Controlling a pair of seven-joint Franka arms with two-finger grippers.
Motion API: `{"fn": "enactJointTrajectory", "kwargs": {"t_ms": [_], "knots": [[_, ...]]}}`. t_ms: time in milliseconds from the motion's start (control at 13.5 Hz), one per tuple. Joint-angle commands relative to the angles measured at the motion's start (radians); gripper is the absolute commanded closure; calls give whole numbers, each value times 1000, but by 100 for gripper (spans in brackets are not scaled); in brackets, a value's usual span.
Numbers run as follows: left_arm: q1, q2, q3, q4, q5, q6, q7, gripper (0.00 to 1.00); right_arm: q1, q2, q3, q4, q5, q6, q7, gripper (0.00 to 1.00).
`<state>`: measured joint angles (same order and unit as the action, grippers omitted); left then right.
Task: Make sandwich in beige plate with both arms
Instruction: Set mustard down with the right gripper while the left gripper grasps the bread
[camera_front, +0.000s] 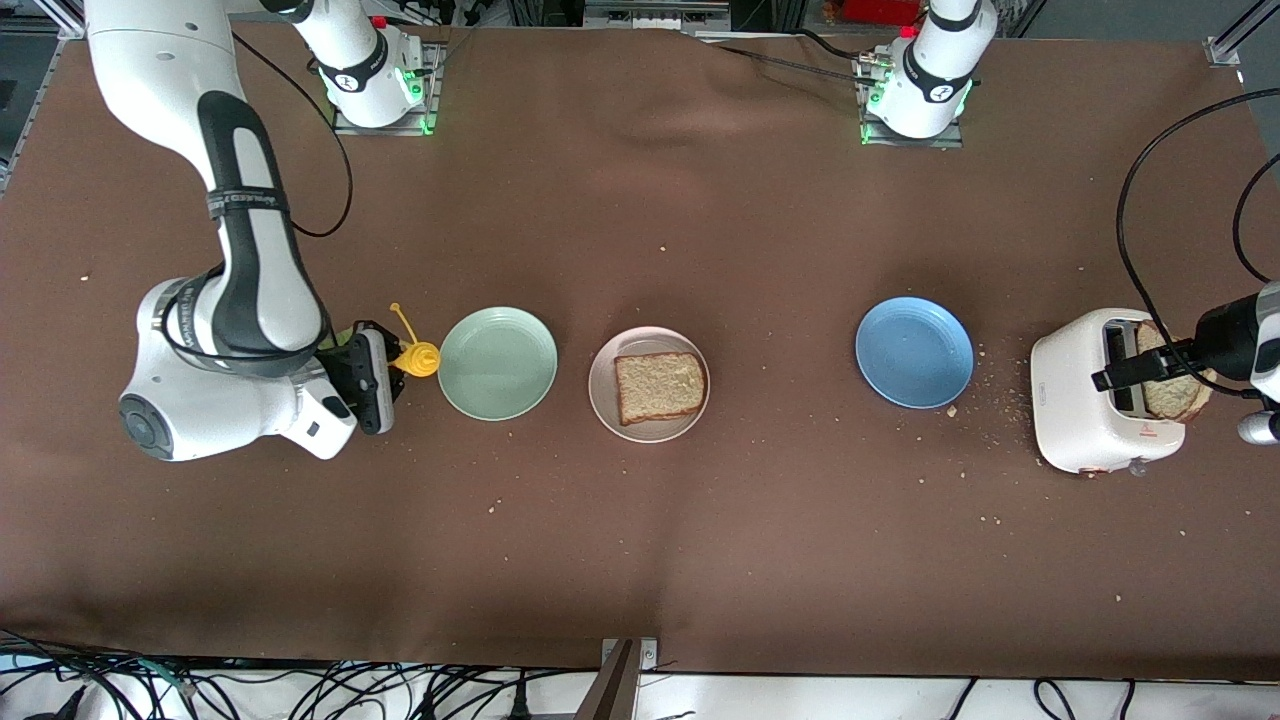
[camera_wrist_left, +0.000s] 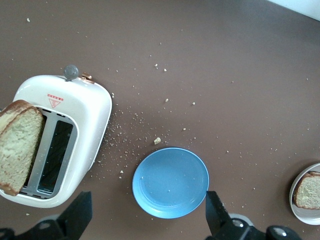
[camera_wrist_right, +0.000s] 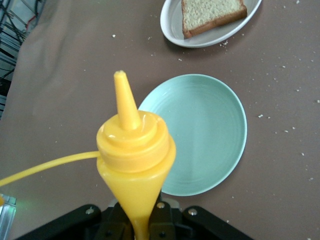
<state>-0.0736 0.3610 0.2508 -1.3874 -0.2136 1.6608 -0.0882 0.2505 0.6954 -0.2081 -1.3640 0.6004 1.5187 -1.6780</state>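
**A:** In the middle of the table (camera_front: 640, 560), what sits on the beige plate (camera_front: 604, 398)?

**B:** One slice of bread (camera_front: 659, 386), lying flat, and nothing on top of it. The right wrist view also shows it, with the plate's rim around it.

**A:** And the other plates?

**B:** The mint-green plate (camera_front: 497, 362) is just beside the beige one, toward the right arm's end. The blue plate (camera_front: 914, 352) lies well apart, toward the left arm's end. Crumbs are scattered around it.

**A:** Where is the right gripper (camera_front: 372, 378)?

**B:** Beside the mint-green plate, low over the cloth. Its fingers are clamped on a yellow squeeze bottle (camera_wrist_right: 134, 160), nozzle pointing toward that plate, with the cap's strap trailing off to one side.

**A:** The left gripper (camera_front: 1140, 368)?

**B:** Over the white toaster (camera_front: 1085, 400) at the left arm's end of the table. Its fingers (camera_wrist_left: 216, 212) stand wide apart and hold nothing.

**A:** Anything in the toaster?

**B:** A second slice (camera_wrist_left: 17, 145) sticks up out of one slot; the slot next to it is dark.
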Motion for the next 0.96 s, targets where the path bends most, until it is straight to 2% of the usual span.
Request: {"fn": "enactJointTrajectory", "kwargs": {"t_ms": [0,74,222,371,667,890], "knots": [[15,4,5,2,34,-9,13,0,-72,6,22,-81,123,-15,-220,90],[37,13,7,4,36,-9,16,0,-86,19,22,-99,163,-17,-302,90],[60,38,7,5,52,-4,95,0,-117,38,22,-110,183,-41,-408,90],[89,74,5,13,141,-4,224,0,-138,64,24,-110,185,-68,-509,90],[149,166,7,48,148,62,396,0,-160,111,24,-110,191,-54,-669,90],[184,213,8,94,149,63,467,0,-178,160,22,-110,252,-61,-762,90]]}}
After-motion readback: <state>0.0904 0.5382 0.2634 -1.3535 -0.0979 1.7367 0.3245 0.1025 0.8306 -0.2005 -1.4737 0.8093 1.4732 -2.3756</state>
